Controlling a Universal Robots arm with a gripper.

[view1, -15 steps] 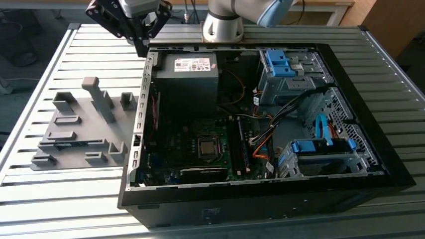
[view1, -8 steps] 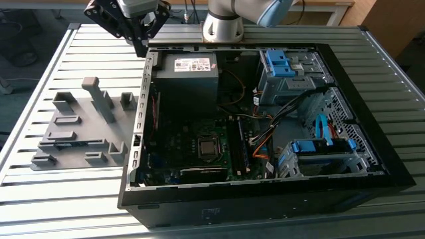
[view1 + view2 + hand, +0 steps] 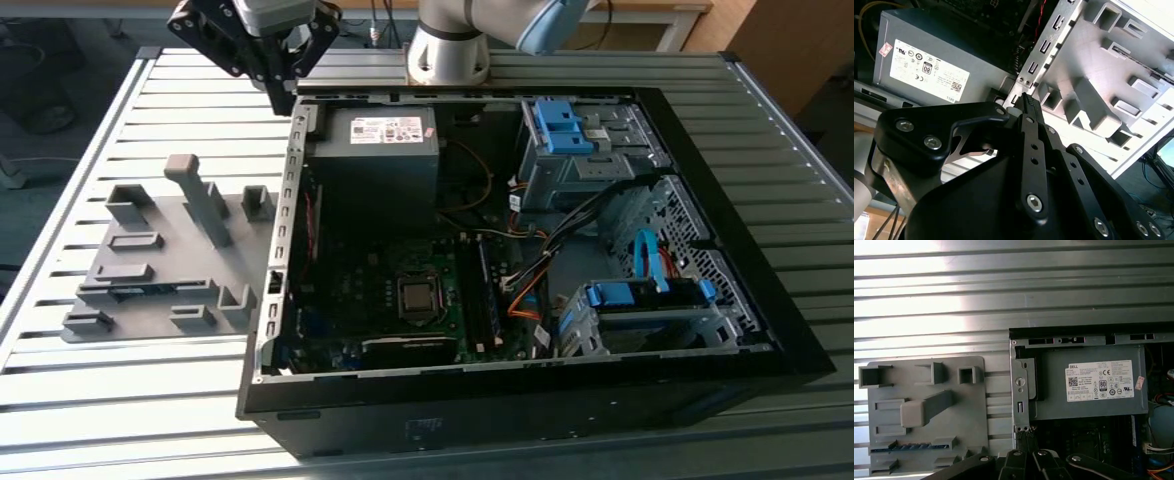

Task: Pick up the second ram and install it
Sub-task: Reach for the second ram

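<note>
The second ram (image 3: 140, 291) is a thin blue strip lying in a slot of the grey fixture (image 3: 174, 228) on the table, on the exterior view's left. In the first wrist view the ram (image 3: 913, 446) lies along the fixture's edge (image 3: 971, 412). My gripper (image 3: 282, 103) hangs above the far left corner of the open computer case (image 3: 534, 385), well apart from the ram. Its fingers meet at the tip (image 3: 1026, 97) with nothing between them, and the tip (image 3: 1024, 435) sits over the case's rear panel.
The power supply (image 3: 380, 150) with its pale label fills the case's far left. A dark memory stick (image 3: 489, 290) stands in the motherboard beside the processor socket (image 3: 418, 295). Blue drive cages (image 3: 574, 130) and cables crowd the exterior view's right. Grey posts (image 3: 200, 195) rise from the fixture.
</note>
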